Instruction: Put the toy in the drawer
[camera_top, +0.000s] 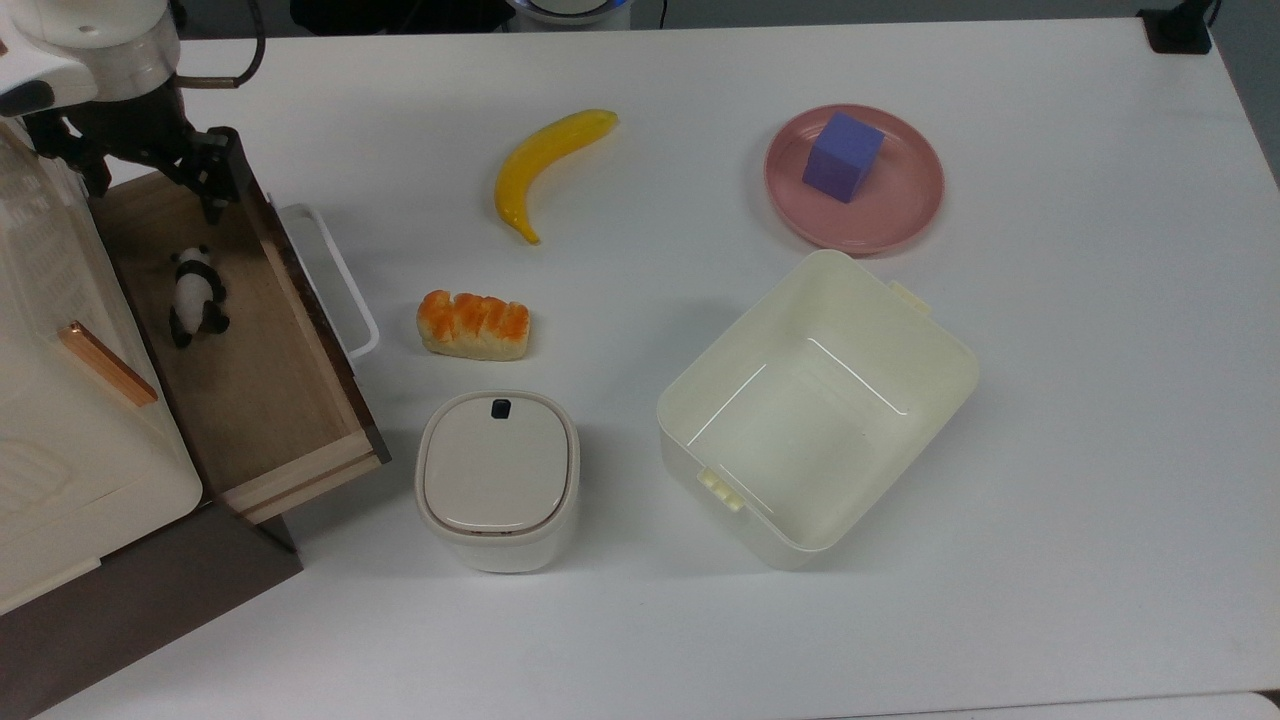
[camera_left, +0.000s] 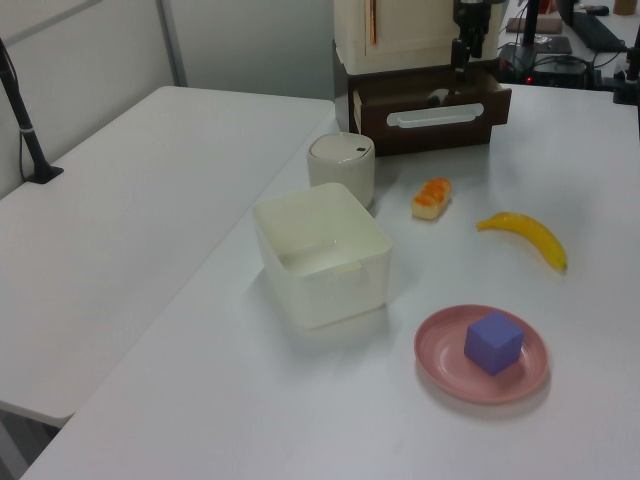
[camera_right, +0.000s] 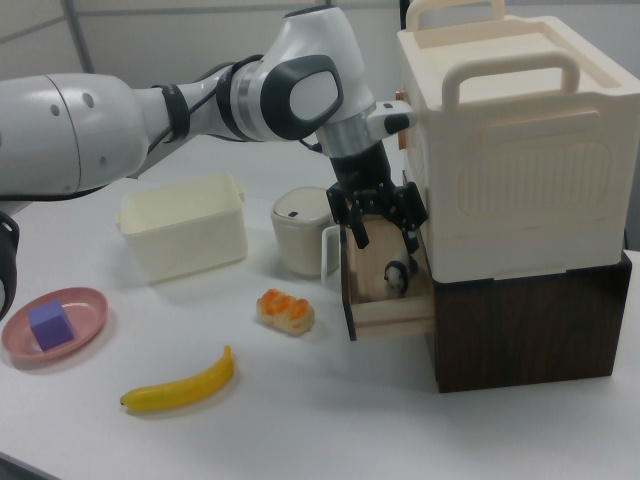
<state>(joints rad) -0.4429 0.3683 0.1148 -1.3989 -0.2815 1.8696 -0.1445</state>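
Job looks nearly done. Toy (camera_top: 195, 297) lying on the wood floor inside the open drawer (camera_top: 262, 400). Gripper (camera_top: 150, 190) up above the drawer's far end, jaws wide apart, holding nothing. Maybe left: pulling away. Cream bin (camera_top: 818, 410) empty. Pink plate (camera_top: 905, 215) holding a purple cube (camera_top: 843, 156).
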